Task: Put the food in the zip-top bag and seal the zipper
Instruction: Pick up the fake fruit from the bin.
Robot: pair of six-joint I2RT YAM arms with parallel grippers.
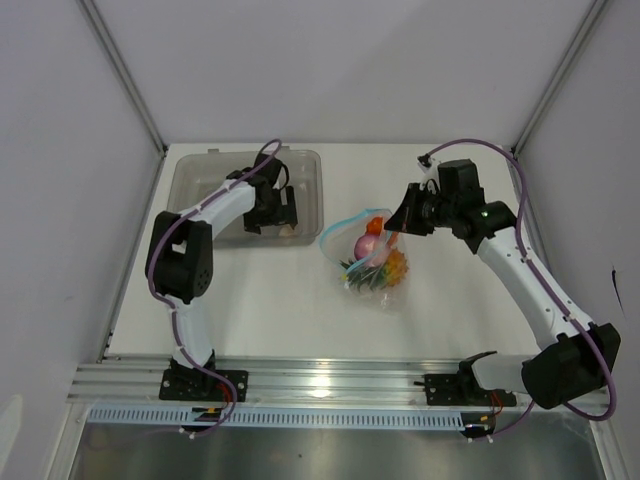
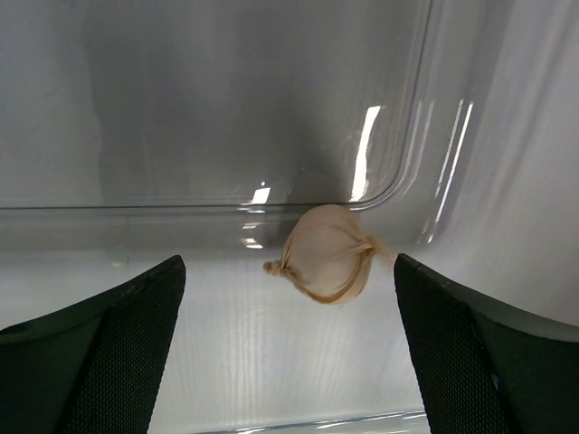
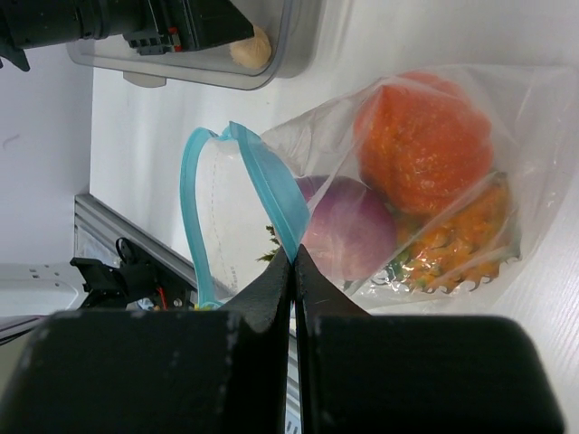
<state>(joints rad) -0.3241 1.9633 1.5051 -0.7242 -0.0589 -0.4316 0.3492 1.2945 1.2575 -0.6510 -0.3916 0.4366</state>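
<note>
White walls [image 1: 60, 200] are enclosing a white table [image 1: 290, 310], which is bearing a grey translucent tray [image 1: 195, 165] at its far left and the zip-top bag [image 3: 538, 99] lying near the middle with its mouth standing open. The right gripper [image 3: 292, 262] is pinching the blue zipper [image 3: 262, 176] at the mouth rim, fingers clamped together, and the bag is holding the orange [image 3: 425, 136], the pineapple [image 3: 452, 244] and the purple onion [image 3: 348, 226]. The left gripper [image 2: 288, 271] is hanging spread wide inside the tray, its fingers flanking the tiny beige bulb [image 2: 327, 262] without touching it
</note>
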